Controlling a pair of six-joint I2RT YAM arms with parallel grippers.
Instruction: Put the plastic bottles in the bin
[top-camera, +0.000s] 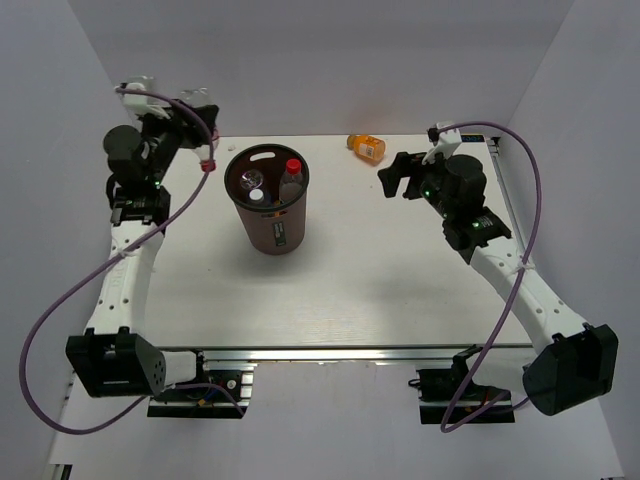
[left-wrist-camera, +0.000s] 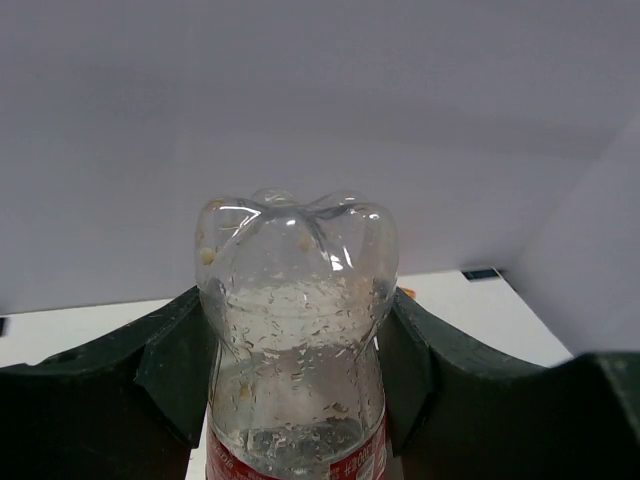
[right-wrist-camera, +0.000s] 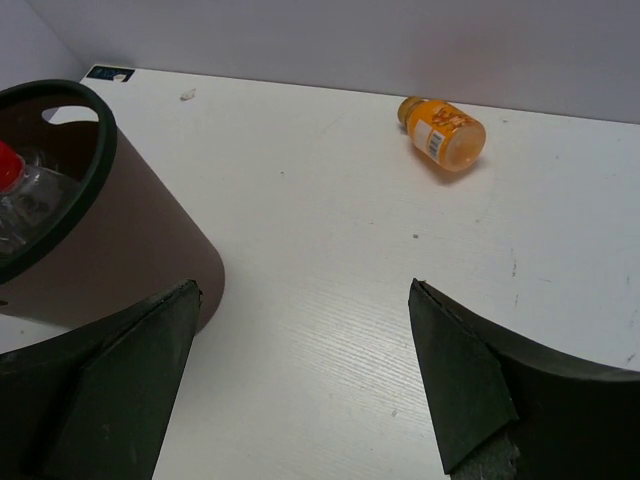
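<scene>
At the far left, the left gripper (top-camera: 204, 155) is pinching a clear, dimpled-base plastic bottle with a red label (left-wrist-camera: 297, 300). The bottle's petal-shaped base points up, and droplets cling inside it. Just to its right stands the dark maroon-brown cylindrical plastic bin (top-camera: 268, 228) on the white table (top-camera: 400, 280), with a red-capped clear bottle (top-camera: 292, 172) among those inside. Further right, an orange plastic bottle (top-camera: 366, 147) lies on its side near the far edge. The right gripper (right-wrist-camera: 302, 290) hangs near it, jaws spread and empty.
</scene>
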